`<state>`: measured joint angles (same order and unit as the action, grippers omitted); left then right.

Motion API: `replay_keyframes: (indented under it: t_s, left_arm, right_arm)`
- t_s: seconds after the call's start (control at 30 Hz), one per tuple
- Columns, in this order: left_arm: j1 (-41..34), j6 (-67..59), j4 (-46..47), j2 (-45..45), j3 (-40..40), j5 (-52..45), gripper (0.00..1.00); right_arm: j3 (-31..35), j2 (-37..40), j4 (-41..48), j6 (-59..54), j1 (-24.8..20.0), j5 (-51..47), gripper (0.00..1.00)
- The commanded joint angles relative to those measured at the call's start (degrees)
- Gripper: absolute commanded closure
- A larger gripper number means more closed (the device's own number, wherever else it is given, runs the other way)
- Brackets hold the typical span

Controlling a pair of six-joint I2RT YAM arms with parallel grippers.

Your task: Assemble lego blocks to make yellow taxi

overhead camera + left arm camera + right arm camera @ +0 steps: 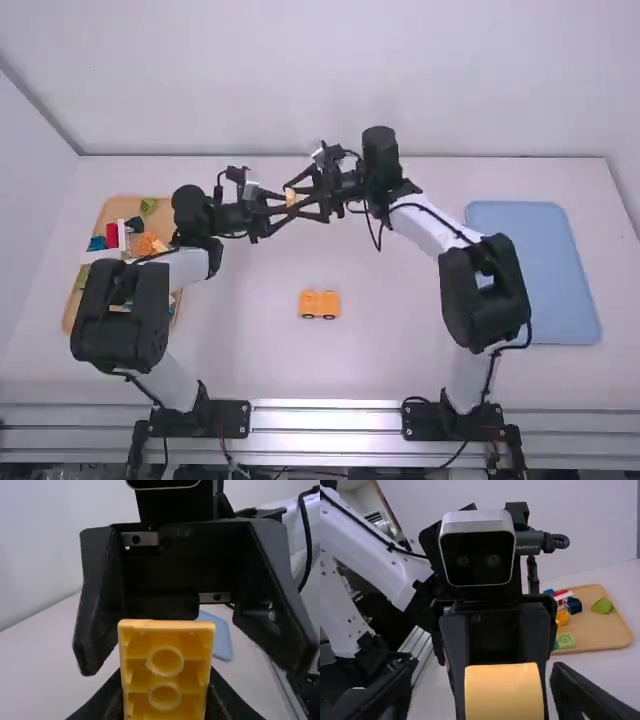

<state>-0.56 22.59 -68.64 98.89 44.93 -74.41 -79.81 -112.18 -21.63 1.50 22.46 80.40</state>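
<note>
High above the table, my left gripper [284, 204] is shut on a yellow block [291, 197]. In the left wrist view, the block [166, 667] shows its hollow underside between the fingers of my left gripper [165, 700]. My right gripper [302, 196] faces it from the other side, standing open with a finger on either side of the block. The block's smooth face [504, 692] lies between the spread fingers of my right gripper [484, 692], apart from both. An orange-yellow piece with dark wheels [320, 304] rests on the table, near the middle.
A wooden tray [117, 211] with several coloured blocks stands at the left, partly under the left arm. At the right lies a blue tray [535, 270], beside the right arm. A white wall rises behind the table's far edge.
</note>
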Motion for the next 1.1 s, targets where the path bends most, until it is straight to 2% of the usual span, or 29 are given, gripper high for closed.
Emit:
replay_keyframes:
  t_s: [0.0,0.1,0.2,0.37,0.43,0.47,0.5,0.53,0.57,0.63,0.8,0.93,1.07]
  left_arm:
    - [-0.20,0.13,-0.39,0.17,-0.44,-1.05,0.94]
    - [-0.20,0.11,-0.39,0.17,-0.44,-1.05,0.94]
    - [-0.22,0.24,-0.39,0.17,-0.44,-0.13,0.93]
    - [-0.20,0.33,-0.61,0.17,-0.44,0.46,0.87]
    - [-0.22,0.35,-0.63,0.17,-0.44,0.48,0.73]
    - [-0.20,0.35,-0.61,0.17,-0.44,0.48,0.59]
    - [-0.20,0.31,-0.63,0.17,-0.44,0.44,0.36]
    - [-0.20,0.33,-0.61,0.17,-0.44,0.46,0.05]
    - [-0.20,0.35,-0.61,0.17,-0.44,0.44,0.01]
    - [-0.20,0.33,-0.55,0.17,-0.44,0.22,0.01]
    - [-0.20,-3.04,3.63,0.17,-0.46,0.28,0.01]
    - [-0.20,-8.57,11.45,0.17,-0.48,3.21,0.01]
    - [-0.20,-14.69,21.29,0.17,-0.46,13.20,0.01]
  right_arm:
    - [-1.86,-0.46,0.02,0.02,-0.26,-1.29,0.36]
    - [-1.86,-0.46,0.02,0.04,-0.28,-1.18,0.46]
    - [-1.84,-0.46,0.07,0.02,-0.26,-1.20,0.50]
    - [-1.11,-0.46,0.09,0.02,-0.28,-2.34,0.67]
    - [-1.11,-0.46,1.05,-0.46,-0.31,-2.69,0.72]
    - [-1.14,-0.46,1.07,-0.46,-0.24,-2.73,0.74]
    - [-1.18,-0.46,0.94,-0.46,-0.24,-2.71,0.76]
    - [-1.18,-0.44,0.66,-0.42,-0.44,-2.80,0.77]
    - [-1.18,-0.44,0.20,-0.26,-0.66,-3.43,0.79]
    - [-1.16,-0.44,-0.63,0.96,-1.27,-6.23,0.80]
    - [-1.18,0.24,3.08,2.73,-3.19,-25.18,0.83]
    - [-1.18,4.55,15.67,-2.25,-3.82,-39.74,0.85]
    - [-1.18,9.81,28.59,-6.73,-2.45,-55.65,0.85]
